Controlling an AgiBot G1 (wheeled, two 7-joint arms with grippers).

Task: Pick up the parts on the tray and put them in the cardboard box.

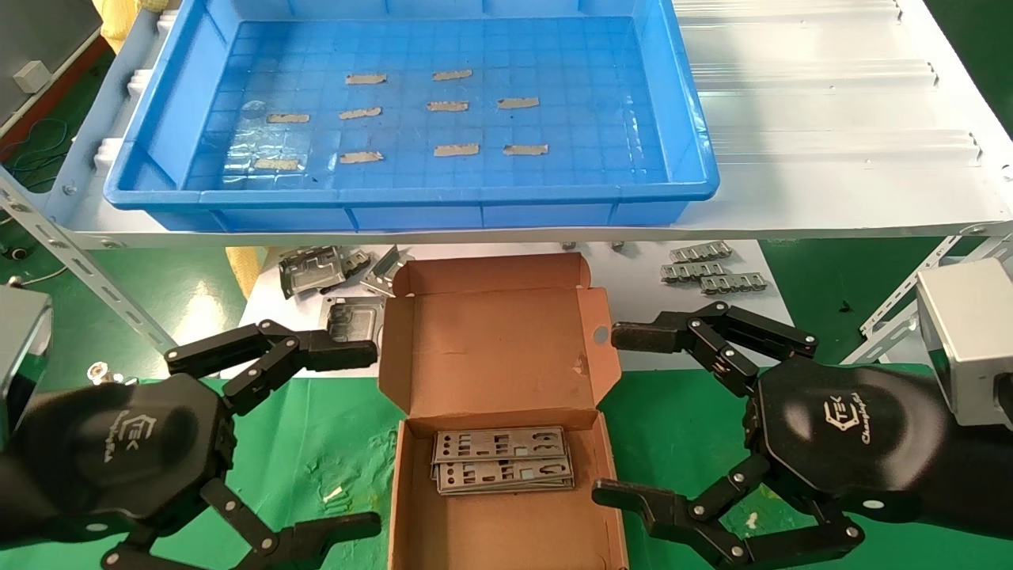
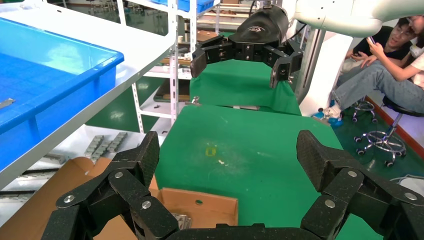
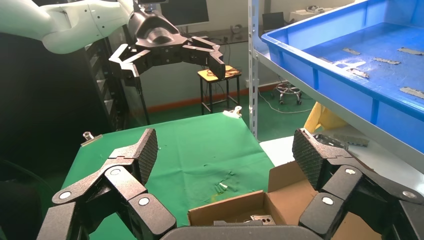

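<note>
Now both grippers, left (image 1: 348,435) and right (image 1: 613,416), are hanging wide open, empty, flanking the box (image 1: 491,348); parts (image 1: 502,459) are lying stacked inside, tray (image 1: 411,202) showing only tape.

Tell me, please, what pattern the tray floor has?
A square grid on the blue tray, clearest in the head view.

We see the parts (image 1: 501,461) stacked in the box (image 1: 506,522), which sits in front of and below the shelf-borne tray (image 1: 411,202). Our left gripper (image 1: 356,431) flanks the box's left, our right gripper (image 1: 613,416) its right.
</note>
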